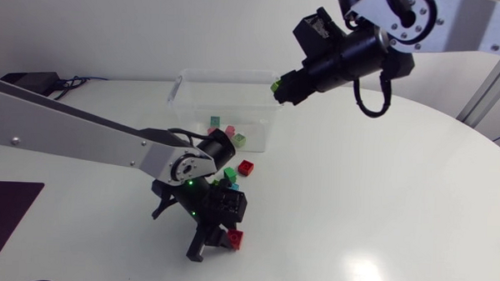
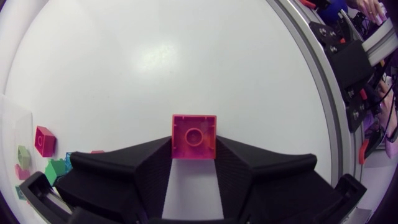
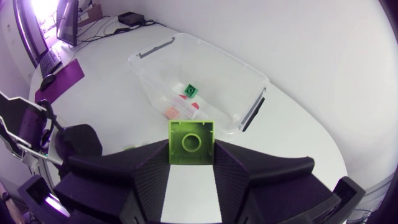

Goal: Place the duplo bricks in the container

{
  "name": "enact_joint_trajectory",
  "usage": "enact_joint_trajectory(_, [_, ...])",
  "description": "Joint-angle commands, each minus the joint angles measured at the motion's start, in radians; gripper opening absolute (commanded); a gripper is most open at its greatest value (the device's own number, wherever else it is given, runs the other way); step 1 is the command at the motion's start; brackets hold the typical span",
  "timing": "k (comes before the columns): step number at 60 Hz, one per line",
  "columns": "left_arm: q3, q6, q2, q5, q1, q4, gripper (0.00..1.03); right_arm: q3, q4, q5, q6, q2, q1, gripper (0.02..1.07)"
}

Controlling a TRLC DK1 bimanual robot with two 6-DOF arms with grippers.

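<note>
A white, round surface (image 1: 381,195) carries a clear plastic container (image 1: 226,98) towards its far side, open at the top. The container holds several small bricks, among them a dark green brick (image 3: 191,91), a salmon-pink brick (image 3: 172,112) and a red one close beside the pink.

The left arm enters from the left edge of the head view and bends down to the near part of the surface, well apart from the container. The left end effector (image 2: 194,149) is clenched on a red brick (image 2: 194,135). In the left wrist view both wedge-shaped fingers press the brick's opposite sides, hollow underside facing the camera. The brick sits low over the surface; whether it rests on it cannot be told.

Between this end effector and the container lie loose bricks: a loose red brick (image 1: 247,166), and just beside it a loose green brick (image 1: 230,173). Others are partly hidden by the arm.

The right arm enters from the upper right of the head view. The right end effector (image 3: 191,155) is grasping a lime-green brick (image 3: 191,141) from two sides, held in the air above the container's rim on the side nearest that arm. In the right wrist view the open container lies ahead of and below the fingers.
</note>
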Motion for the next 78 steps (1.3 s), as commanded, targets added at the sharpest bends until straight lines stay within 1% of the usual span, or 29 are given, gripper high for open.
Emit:
enact_joint_trajectory(1, [-0.034,-0.013,-0.070,0.017,0.022,0.001,0.29,0.053,0.017,-0.004,0.037,0.078,-0.003,0.34])
enact_joint_trajectory(10, [-0.058,-0.007,-0.164,0.026,0.068,-0.025,0.29,0.133,0.046,-0.003,0.058,0.181,-0.001,0.34])
enact_joint_trajectory(16, [-0.060,-0.002,-0.243,0.048,0.113,-0.062,0.29,0.185,0.047,0.000,0.063,0.241,0.003,0.34])
enact_joint_trajectory(22, [-0.057,-0.007,-0.329,0.058,0.162,-0.063,0.29,0.232,0.047,0.007,0.064,0.288,0.008,0.34])
enact_joint_trajectory(35, [0.028,-0.005,-0.414,0.106,0.281,-0.102,0.30,0.312,0.043,0.008,0.063,0.368,0.003,0.35])
enact_joint_trajectory(41, [0.074,-0.008,-0.415,0.110,0.315,-0.109,0.30,0.343,0.035,0.011,0.060,0.410,-0.003,0.37])
enact_joint_trajectory(43, [0.094,-0.010,-0.415,0.115,0.330,-0.114,0.30,0.354,0.029,0.013,0.060,0.423,-0.003,0.44])
enact_joint_trajectory(45, [0.111,-0.011,-0.415,0.123,0.338,-0.119,0.30,0.364,0.026,0.013,0.060,0.436,-0.006,0.55])
enact_joint_trajectory(50, [0.152,-0.019,-0.411,0.135,0.361,-0.123,0.30,0.389,0.011,0.013,0.058,0.462,-0.012,0.90])
enact_joint_trajectory(51, [0.161,-0.022,-0.409,0.137,0.364,-0.123,0.30,0.390,0.011,0.013,0.058,0.465,-0.014,0.95])
enact_joint_trajectory(52, [0.170,-0.026,-0.406,0.138,0.367,-0.123,0.30,0.394,0.011,0.013,0.058,0.468,-0.015,0.98])
enact_joint_trajectory(54, [0.190,-0.036,-0.397,0.143,0.373,-0.120,0.30,0.397,0.011,0.014,0.058,0.471,-0.017,1.00])
enact_joint_trajectory(62, [0.265,-0.079,-0.358,0.164,0.396,-0.105,0.30,0.395,0.011,0.014,0.057,0.469,-0.023,1.01])
enact_joint_trajectory(66, [0.304,-0.145,-0.332,0.170,0.409,-0.045,0.30,0.375,0.011,0.014,0.057,0.442,-0.024,1.01])
enact_joint_trajectory(70, [0.327,-0.178,-0.316,0.173,0.412,-0.005,0.30,0.340,0.012,0.014,0.057,0.400,-0.023,1.01])
enact_joint_trajectory(73, [0.362,-0.229,-0.285,0.173,0.421,0.038,0.30,0.298,0.017,0.014,0.057,0.359,-0.020,1.01])
enact_joint_trajectory(78, [0.405,-0.275,-0.237,0.173,0.427,0.087,0.30,0.217,0.032,0.013,0.057,0.287,-0.006,1.01])
